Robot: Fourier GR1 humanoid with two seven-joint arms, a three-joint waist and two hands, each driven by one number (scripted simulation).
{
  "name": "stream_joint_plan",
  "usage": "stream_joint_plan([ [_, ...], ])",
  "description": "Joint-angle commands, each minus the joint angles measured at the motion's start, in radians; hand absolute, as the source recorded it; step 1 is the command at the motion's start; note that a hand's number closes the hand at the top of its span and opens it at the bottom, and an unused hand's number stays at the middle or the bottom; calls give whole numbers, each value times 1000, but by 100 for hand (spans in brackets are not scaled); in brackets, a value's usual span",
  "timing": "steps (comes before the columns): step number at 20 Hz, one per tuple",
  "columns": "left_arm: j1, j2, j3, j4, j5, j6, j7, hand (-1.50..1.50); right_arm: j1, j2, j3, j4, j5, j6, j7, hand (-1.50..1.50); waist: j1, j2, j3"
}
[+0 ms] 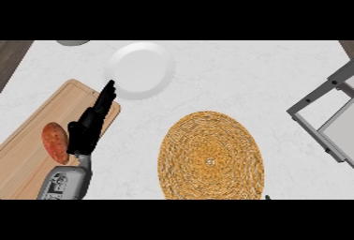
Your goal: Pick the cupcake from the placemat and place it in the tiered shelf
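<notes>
Tabletop: a white, faintly marbled tabletop (228,84) fills the view, with dark wood showing at its upper left corner.
Placemat: a round woven straw placemat (211,157) in golden yellow lies at the lower centre; its weave is bare.
Cupcake: no cupcake shows on the placemat or anywhere else in the view, so where it sits cannot be told.
Tiered shelf: a grey metal-framed tiered shelf (330,115) enters from the right edge, only partly in view, well apart from the placemat.
Plate: a round white plate (142,70) rests at the upper centre left.
Cutting board: a light wooden cutting board (41,140) lies tilted along the left side.
Reddish food: an oval reddish-brown item (55,142), perhaps a potato, sits on the board.
Left robot hand: the black left robot hand (86,129) on its grey forearm lies over the board's right edge, fingers together and straight, their tips at the plate's lower left rim, holding nothing.
Bowl: a sliver of a pale grey round object (72,42) shows at the top left.
</notes>
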Motion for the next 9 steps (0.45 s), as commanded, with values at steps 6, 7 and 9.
stream_joint_plan([
  [6,23,11,9,8,1,-5,-25,0,149,-74,6,125,69,172,-178,-150,-18,1,8],
  [7,8,0,0,2,-4,2,-10,0,141,-81,-11,152,49,205,-161,-150,-20,-1,8],
  [9,5,0,13,-2,14,-4,-3,0,172,-72,-3,156,69,206,-208,-150,-22,1,11],
])
